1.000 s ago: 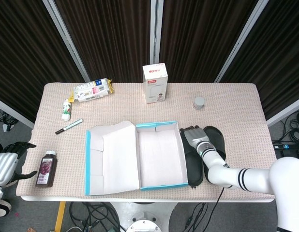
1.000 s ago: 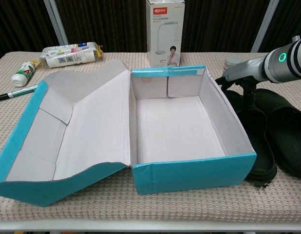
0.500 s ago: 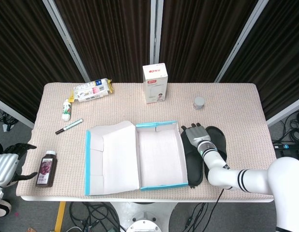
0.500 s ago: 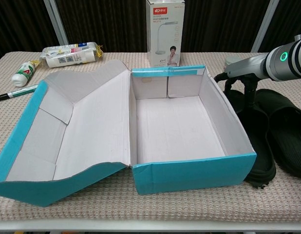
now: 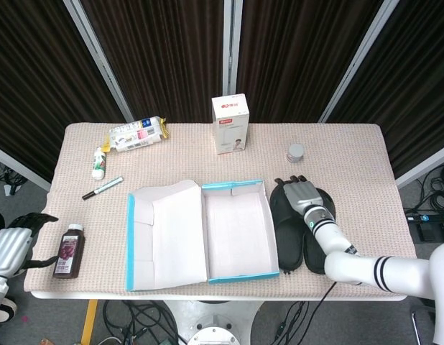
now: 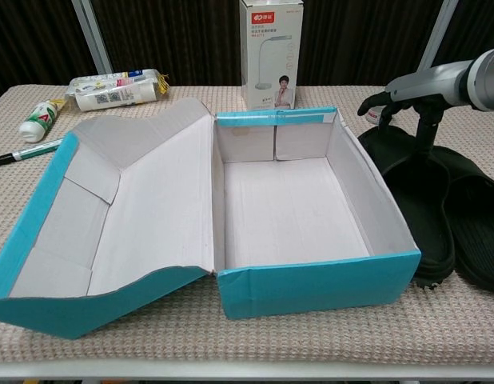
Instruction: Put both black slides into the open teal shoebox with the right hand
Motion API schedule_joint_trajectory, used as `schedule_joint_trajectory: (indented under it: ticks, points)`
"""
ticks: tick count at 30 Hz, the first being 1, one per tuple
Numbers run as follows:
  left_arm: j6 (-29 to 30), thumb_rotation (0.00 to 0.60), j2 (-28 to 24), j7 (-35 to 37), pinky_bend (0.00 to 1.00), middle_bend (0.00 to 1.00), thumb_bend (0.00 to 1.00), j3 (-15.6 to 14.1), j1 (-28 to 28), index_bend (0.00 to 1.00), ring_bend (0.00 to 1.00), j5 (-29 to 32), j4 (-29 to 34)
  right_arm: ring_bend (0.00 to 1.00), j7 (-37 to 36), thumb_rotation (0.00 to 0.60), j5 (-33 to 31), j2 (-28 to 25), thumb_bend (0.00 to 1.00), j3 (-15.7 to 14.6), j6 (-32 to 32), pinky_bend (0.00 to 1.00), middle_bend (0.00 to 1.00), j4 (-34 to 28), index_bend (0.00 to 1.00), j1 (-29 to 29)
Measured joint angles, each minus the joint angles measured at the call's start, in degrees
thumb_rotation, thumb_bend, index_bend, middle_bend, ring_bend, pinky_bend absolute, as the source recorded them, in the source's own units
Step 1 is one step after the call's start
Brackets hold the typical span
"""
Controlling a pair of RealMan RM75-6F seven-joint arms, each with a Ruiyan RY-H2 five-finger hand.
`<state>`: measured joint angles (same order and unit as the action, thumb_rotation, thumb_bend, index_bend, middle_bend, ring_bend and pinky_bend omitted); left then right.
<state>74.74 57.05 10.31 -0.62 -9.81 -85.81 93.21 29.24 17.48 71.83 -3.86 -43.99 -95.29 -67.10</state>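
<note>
Matte black slides (image 6: 427, 200) beside smooth teal shoebox (image 6: 311, 284)

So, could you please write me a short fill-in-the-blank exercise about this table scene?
1. The shoebox holds ____ slides so far.
2. Both black slides are to the ____ of the shoebox, seen from the head view.
3. The right hand is over the slides, while the ____ hand is off the table's edge near the dark bottle.
4. The marker lies between the tube and the ____.

Missing words: no; right; left; bottle
</note>
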Motion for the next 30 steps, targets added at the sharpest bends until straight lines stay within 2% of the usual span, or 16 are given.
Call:
schedule_joint_trajectory:
  ticks: [5,9,16,25,30]
  points:
    - [-0.2,0.600,-0.1,-1.2,0.20,0.24,0.09,0.2,-0.4,0.26,0.16,0.1,1.0,0.05,-3.6,0.600,4.4,-4.8,0.12,1.4,1.3,0.00,0.39,-2.1,0.01,2.2]
    - [-0.5,0.600,-0.2,-2.4,0.20,0.24,0.09,0.4,-0.7,0.26,0.16,0.2,2.1,0.10,-6.4,0.600,7.6,-8.7,0.12,2.8,2.4,0.13,0.39,-3.9,0.05,3.6]
    - [-0.4,0.600,-0.6,-3.2,0.20,0.24,0.09,0.5,-0.8,0.26,0.16,0.5,3.0,0.14,-12.9,0.600,13.9,-14.6,0.12,6.6,3.7,0.20,0.39,-7.5,0.11,6.4]
    - [-0.5,0.600,-1.1,-2.9,0.20,0.24,0.09,0.5,-0.7,0.26,0.16,0.8,3.6,0.15,-22.8,0.600,23.8,-17.7,0.12,12.6,5.0,0.21,0.41,-10.6,0.14,10.5]
    - [-0.5,0.600,-0.8,-2.7,0.20,0.24,0.09,0.6,-0.7,0.26,0.16,1.0,3.2,0.15,-28.3,0.600,28.3,-17.6,0.12,15.3,5.5,0.21,0.41,-11.0,0.14,12.6]
